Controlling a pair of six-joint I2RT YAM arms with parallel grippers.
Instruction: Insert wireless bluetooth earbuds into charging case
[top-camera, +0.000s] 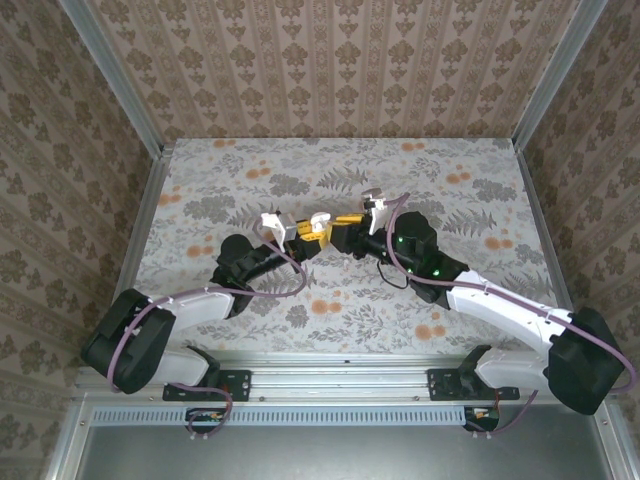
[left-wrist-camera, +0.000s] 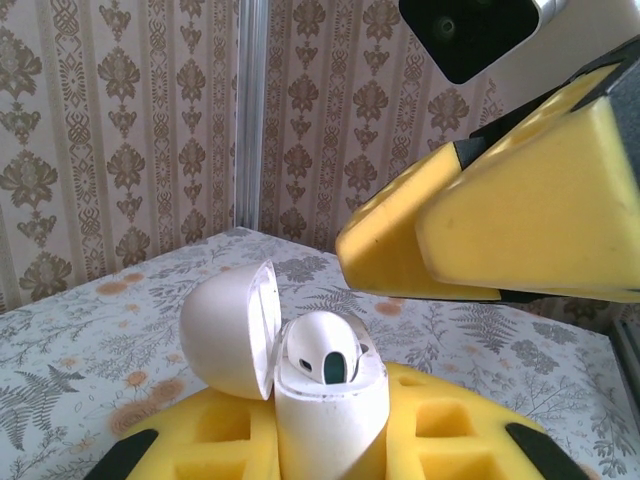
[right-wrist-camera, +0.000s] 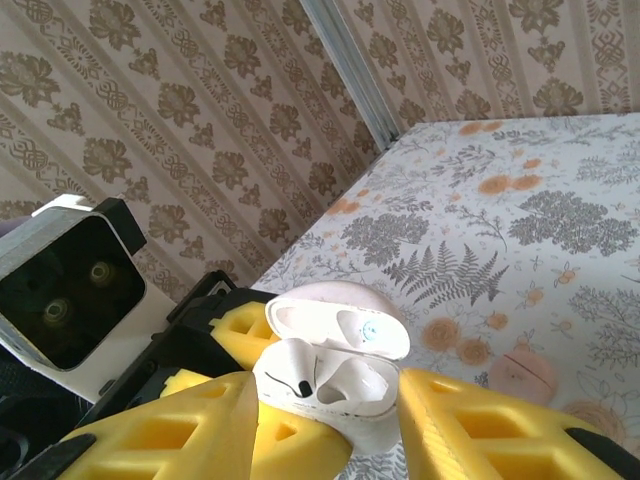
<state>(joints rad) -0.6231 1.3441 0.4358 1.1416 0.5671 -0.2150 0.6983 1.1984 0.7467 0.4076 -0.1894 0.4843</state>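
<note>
Earbud, one counted, sits in a well of the open charging case, whose lid is tipped back on its hinge. The left tool is clamped on the case, its yellow fingers pressing the body from both sides and holding it above the bench. The top view shows two arms meeting tool to tool near the middle of the bench, and the case shows there as a small white thing in the left tool's fingers. The left wrist view gives the earbud's dark face and the right tool hanging just above and to the side of the case, not touching it. The right wrist view looks between that tool's own fingers, which stand partly apart with nothing seen gripped, and onto the case beyond them; the second well beside the earbud looks empty. It also shows one salmon-pink disc lying flat on the bench past the case. So: one case, one earbud in sight, one disc.
</note>
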